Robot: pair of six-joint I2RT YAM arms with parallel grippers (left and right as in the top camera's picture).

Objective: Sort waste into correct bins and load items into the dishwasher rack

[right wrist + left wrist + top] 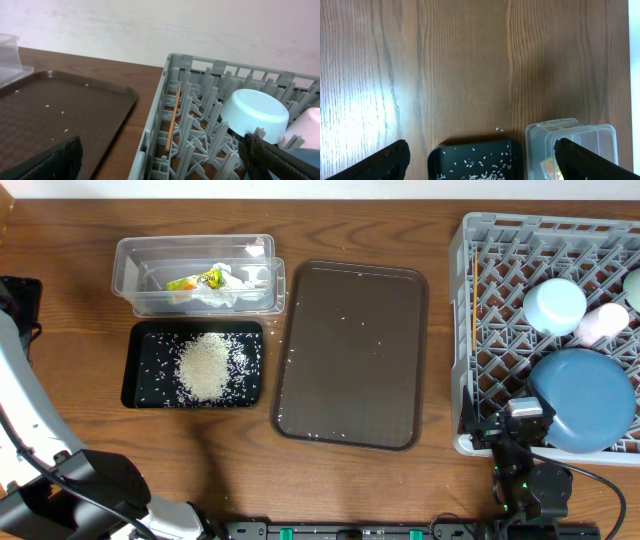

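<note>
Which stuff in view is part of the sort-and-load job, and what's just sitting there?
Job:
- rice heap in the black tray
- wrapper in the clear tub
- blue plate, pale bowl, pink cup and wooden stick, all in the grey rack

Just lying about:
- brown tray, a few stray grains on it
- table

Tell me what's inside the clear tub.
A crumpled white wrapper with yellow-green print lies in the tub. Whatever is beneath the wrapper is covered.
</note>
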